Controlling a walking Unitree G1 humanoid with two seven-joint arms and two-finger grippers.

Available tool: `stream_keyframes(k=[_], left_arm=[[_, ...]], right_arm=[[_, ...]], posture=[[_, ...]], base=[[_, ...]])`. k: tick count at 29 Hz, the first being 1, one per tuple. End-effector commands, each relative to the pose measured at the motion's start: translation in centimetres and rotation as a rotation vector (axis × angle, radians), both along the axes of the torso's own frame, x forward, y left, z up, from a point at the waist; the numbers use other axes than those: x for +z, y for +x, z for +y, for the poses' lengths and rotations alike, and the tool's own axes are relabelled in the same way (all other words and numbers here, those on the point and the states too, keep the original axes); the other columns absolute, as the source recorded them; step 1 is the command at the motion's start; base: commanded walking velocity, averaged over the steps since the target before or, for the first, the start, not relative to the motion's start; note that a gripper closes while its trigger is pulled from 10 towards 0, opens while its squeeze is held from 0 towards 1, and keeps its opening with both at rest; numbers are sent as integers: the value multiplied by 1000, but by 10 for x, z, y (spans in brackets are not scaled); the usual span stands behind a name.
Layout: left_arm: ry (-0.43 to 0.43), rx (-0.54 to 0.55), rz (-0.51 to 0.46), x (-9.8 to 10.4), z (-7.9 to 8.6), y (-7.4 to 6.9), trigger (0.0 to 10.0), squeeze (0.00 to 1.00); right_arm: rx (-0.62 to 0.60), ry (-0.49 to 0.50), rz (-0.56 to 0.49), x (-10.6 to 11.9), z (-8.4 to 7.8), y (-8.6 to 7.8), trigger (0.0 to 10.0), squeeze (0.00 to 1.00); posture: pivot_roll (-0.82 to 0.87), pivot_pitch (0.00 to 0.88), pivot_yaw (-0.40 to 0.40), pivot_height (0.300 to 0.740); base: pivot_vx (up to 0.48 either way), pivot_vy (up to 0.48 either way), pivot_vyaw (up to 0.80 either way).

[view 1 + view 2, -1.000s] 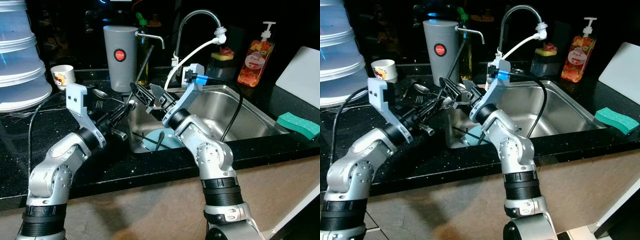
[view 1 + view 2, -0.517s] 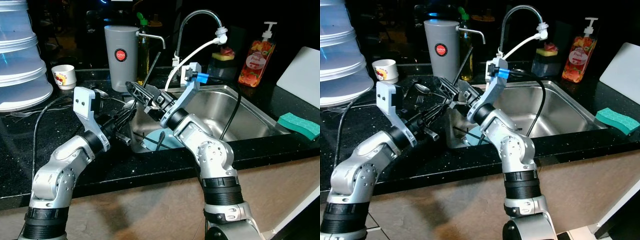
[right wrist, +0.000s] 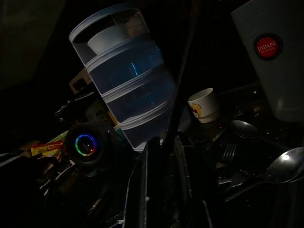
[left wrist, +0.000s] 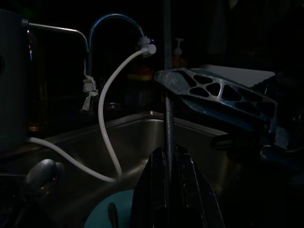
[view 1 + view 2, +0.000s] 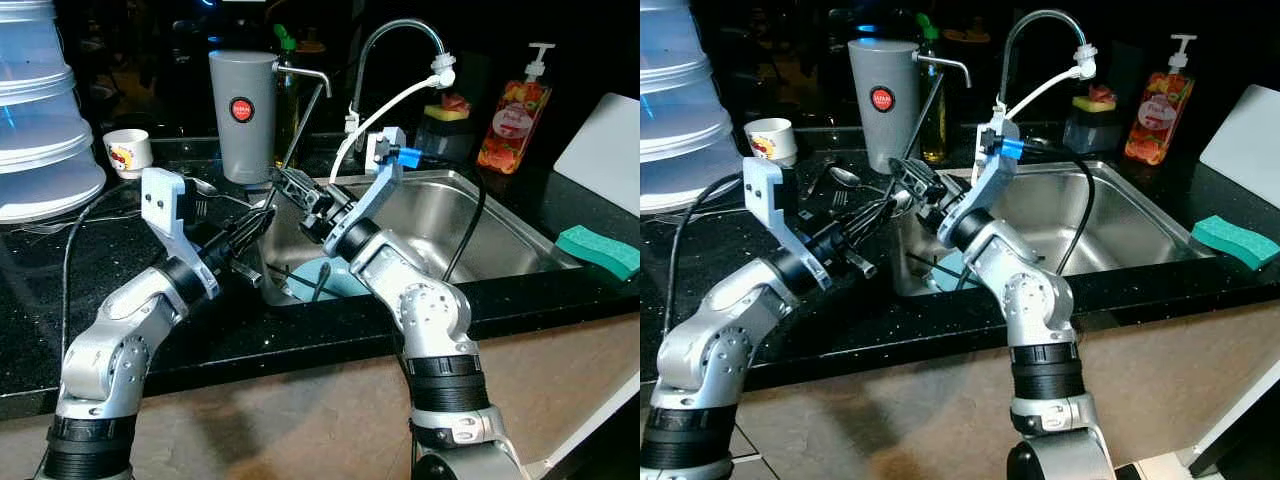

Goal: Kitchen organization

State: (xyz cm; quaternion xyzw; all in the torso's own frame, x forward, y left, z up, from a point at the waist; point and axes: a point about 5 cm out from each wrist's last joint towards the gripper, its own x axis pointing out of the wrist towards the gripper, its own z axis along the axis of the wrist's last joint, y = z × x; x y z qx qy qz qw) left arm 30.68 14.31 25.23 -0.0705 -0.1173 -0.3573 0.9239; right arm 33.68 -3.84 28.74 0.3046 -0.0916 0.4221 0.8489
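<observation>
Above the black speckled worktop beside the sink, the left gripper (image 5: 255, 222) clamps a thin metal rod (image 4: 169, 128); the right gripper (image 5: 290, 180), fingers closed around a dark slender utensil (image 3: 183, 90), hovers over the steel sink's (image 5: 500, 235) left rim, before the grey canister (image 5: 242, 115).

You see two silver arms built of rounded brushed-metal segments, each with a ribbed black ring at the base of its lowest segment and black collars at the joints. Your left arm (image 5: 110, 350) carries a pale blue-grey wrist bracket with two small dark holes; a black cable loops from it. Your right arm (image 5: 420, 310) bears a similar bracket with a bright blue connector and a black cable arcing away. Each claw, left claw (image 5: 252, 226) and right claw (image 5: 297, 187), has two long black fingers with open lattice webbing
</observation>
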Motion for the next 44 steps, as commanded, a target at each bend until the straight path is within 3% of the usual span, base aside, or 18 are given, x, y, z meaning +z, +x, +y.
stream_keyframes(k=[1,21,24,25,26,27,28,34,43,44], left_arm=[[46,-15,84,-15,-4,2,0,0],[85,-29,126,-22,-6,3,0,0],[76,33,113,-20,-1,8,0,0],[78,76,112,-20,3,11,0,0],[78,76,112,-20,3,11,0,0],[81,110,115,-20,7,14,0,0],[81,135,114,-20,11,15,0,0],[61,178,101,-15,17,18,0,0],[65,130,92,-15,10,15,0,0],[58,97,84,-14,6,13,0,0]], right_arm=[[94,16,-16,1,18,-11,0,0],[51,55,9,2,10,-2,0,0],[49,142,46,6,4,1,0,0],[79,216,65,11,1,0,0,0],[79,216,65,11,1,0,0,0],[136,246,50,16,0,-4,8353,1000],[173,233,26,18,0,-7,10000,1000],[227,190,-9,17,4,-14,10000,1000],[270,144,-2,14,12,-20,10000,1000],[236,88,22,8,15,-16,10000,243]], posture=[[17,0,-11,740],[21,1,-1,740],[21,1,-1,740],[21,1,-1,740],[21,1,-1,740],[21,1,-1,740],[21,1,-1,740],[28,0,5,740],[28,0,5,740],[22,0,1,740]], base=[[0,0,0],[0,0,0],[0,0,0],[0,0,0],[0,0,0],[0,0,0],[0,0,0],[0,0,0],[0,0,0],[0,0,0]])
